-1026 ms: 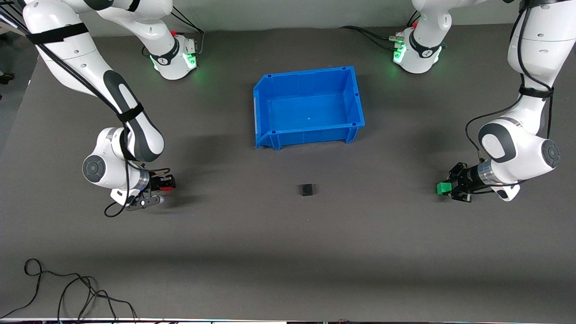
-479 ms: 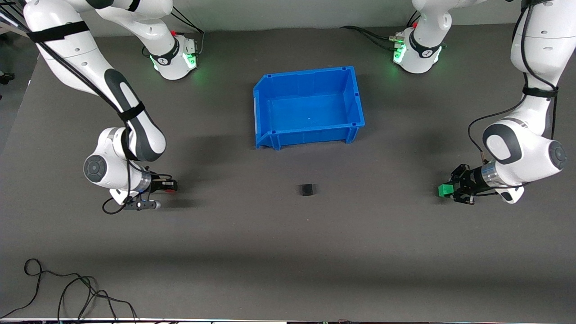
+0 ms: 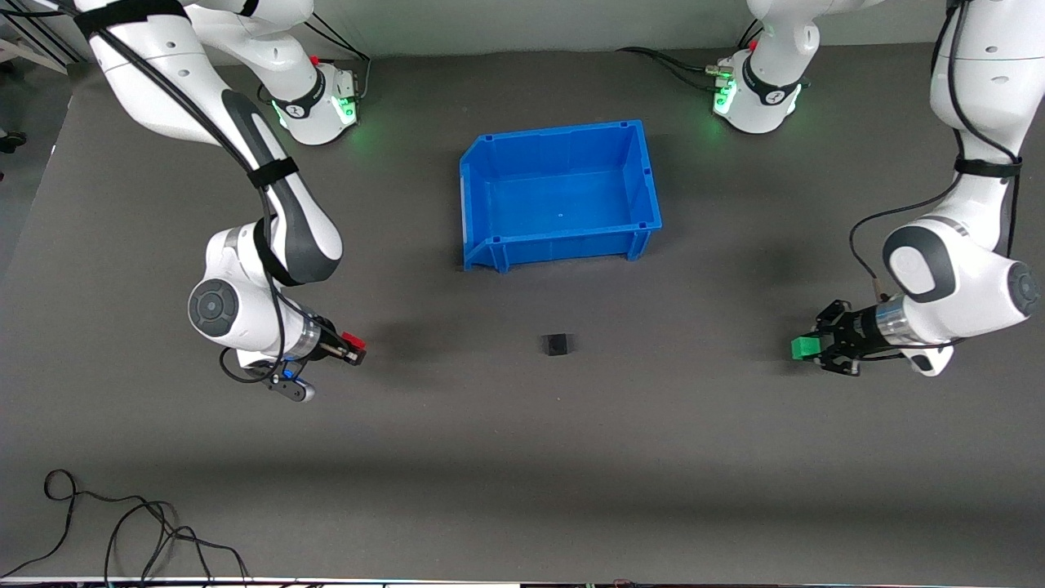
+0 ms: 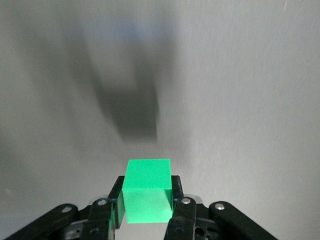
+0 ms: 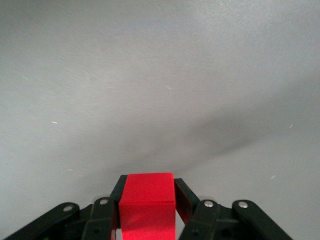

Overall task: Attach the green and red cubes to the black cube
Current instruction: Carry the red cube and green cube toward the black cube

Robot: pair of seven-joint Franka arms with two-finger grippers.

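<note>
The small matte black cube (image 3: 556,345) sits alone on the dark desk (image 3: 522,457), nearer the front camera than the open blue plastic bin (image 3: 645,175) and roughly midway between the two hands. The right hand (image 3: 353,351), closed on the small bright red cube (image 3: 352,340), hangs over the desk toward the right arm's end, its fingertips pointing almost straight down at the desk. The left hand (image 3: 810,349), closed on the small bright green cube (image 3: 803,348), is over the desk toward the left arm's end and also points mostly down. The black cube lies to the side of each hand, on the line joining them. The right hand looks the closer of the two, so the red cube would likely arrive first; both must also come down to desk level.
</note>
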